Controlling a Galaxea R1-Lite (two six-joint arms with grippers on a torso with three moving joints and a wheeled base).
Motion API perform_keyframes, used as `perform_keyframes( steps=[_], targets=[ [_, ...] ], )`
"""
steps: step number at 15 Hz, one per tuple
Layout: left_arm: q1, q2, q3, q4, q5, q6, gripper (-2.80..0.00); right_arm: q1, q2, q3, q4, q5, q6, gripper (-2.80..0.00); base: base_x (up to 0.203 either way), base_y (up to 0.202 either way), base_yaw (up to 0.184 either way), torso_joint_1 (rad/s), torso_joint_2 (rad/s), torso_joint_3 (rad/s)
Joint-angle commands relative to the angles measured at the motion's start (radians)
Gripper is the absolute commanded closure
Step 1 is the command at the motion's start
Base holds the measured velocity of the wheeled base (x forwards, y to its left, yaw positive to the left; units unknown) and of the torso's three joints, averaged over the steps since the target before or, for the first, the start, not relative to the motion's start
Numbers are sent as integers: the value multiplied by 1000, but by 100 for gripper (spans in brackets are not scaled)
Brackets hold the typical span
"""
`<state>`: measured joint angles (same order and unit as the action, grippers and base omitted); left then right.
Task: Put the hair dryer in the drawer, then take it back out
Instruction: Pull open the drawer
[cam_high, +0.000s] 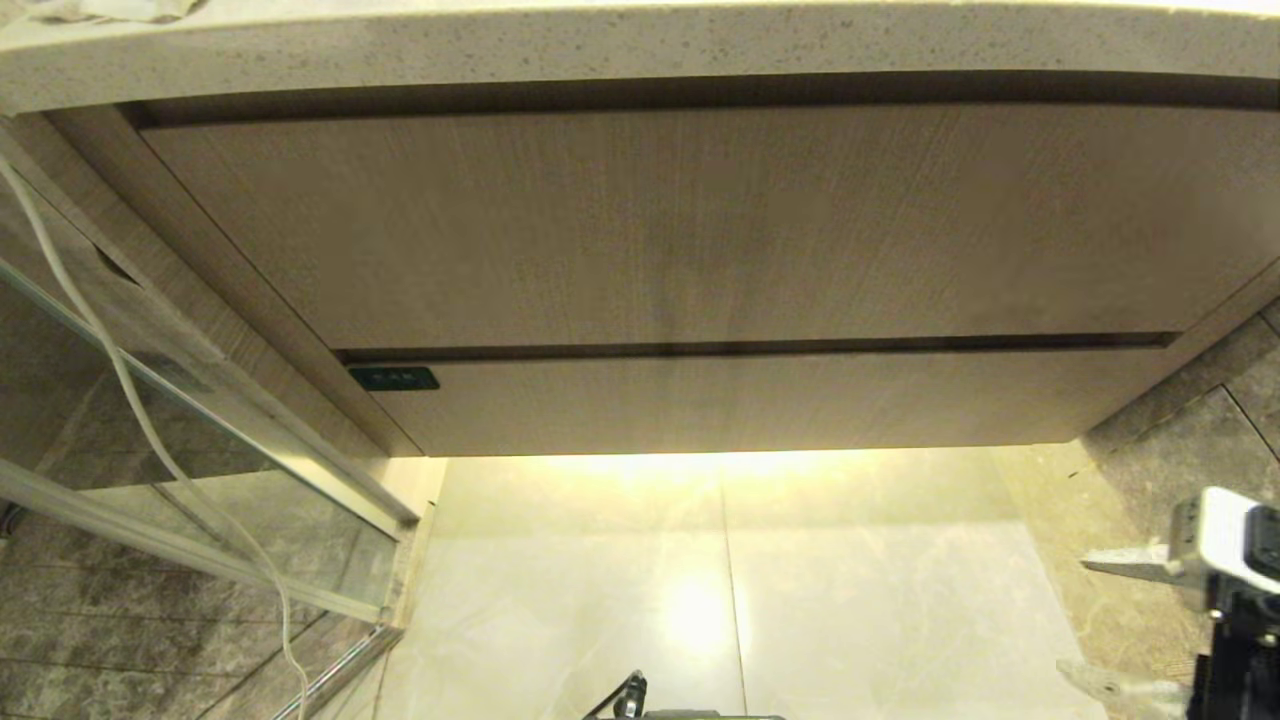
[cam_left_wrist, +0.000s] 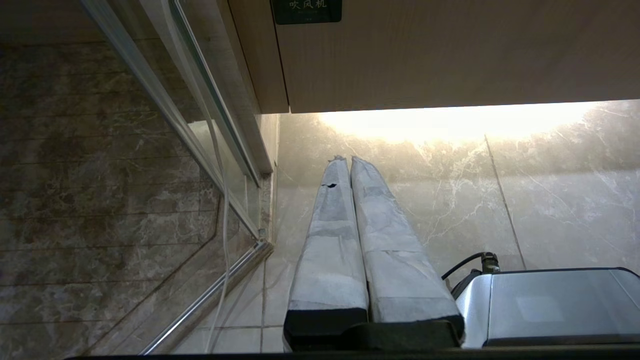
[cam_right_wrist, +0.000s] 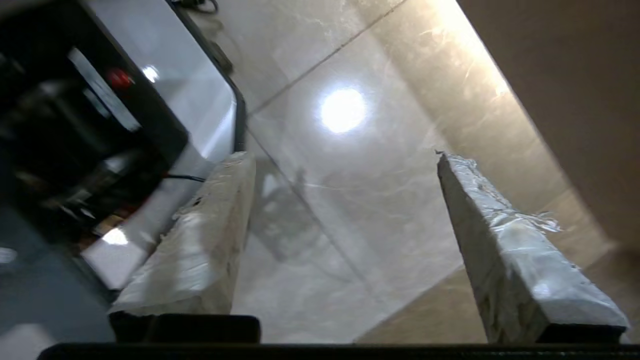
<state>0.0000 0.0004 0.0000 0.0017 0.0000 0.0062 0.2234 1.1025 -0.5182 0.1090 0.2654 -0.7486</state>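
Note:
The drawer (cam_high: 750, 400) is the low wood-grain front under the vanity, pushed in flush, with a black label (cam_high: 393, 378) at its left end. The left wrist view also shows the drawer (cam_left_wrist: 450, 50) and its label (cam_left_wrist: 306, 10). The hair dryer is out of view. My right gripper (cam_high: 1085, 625) hangs at the lower right above the floor, open and empty, below and to the right of the drawer; the right wrist view shows the right gripper (cam_right_wrist: 342, 155) with only tiles between its fingers. My left gripper (cam_left_wrist: 345, 160) is parked low, shut on nothing.
A taller wood-grain panel (cam_high: 680, 230) sits above the drawer, under a speckled stone countertop (cam_high: 640, 50). On the left stands a glass door (cam_high: 200, 430) in a metal frame, with a white cord (cam_high: 100, 330) hanging along it. Glossy floor tiles (cam_high: 720, 600) lie below. The robot's base (cam_left_wrist: 550, 305) is beside the left gripper.

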Motion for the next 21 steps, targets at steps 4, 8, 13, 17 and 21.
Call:
perform_keyframes(
  steps=[4,8,13,17,21],
  targets=[
    [0,1,2,0,0,0,0,19,307,57,-446,-56,-388,-280,0,0,0,0,0,0],
    [0,1,2,0,0,0,0,22,484,54,-719,-65,-535,-280,0,0,0,0,0,0],
    [0,1,2,0,0,0,0,22,611,35,-911,-62,-550,-280,0,0,0,0,0,0],
    [0,1,2,0,0,0,0,21,723,-57,-982,-62,-534,-280,0,0,0,0,0,0],
    [0,1,2,0,0,0,0,13,804,-134,-1010,-64,-505,-280,0,0,0,0,0,0]
  ],
)
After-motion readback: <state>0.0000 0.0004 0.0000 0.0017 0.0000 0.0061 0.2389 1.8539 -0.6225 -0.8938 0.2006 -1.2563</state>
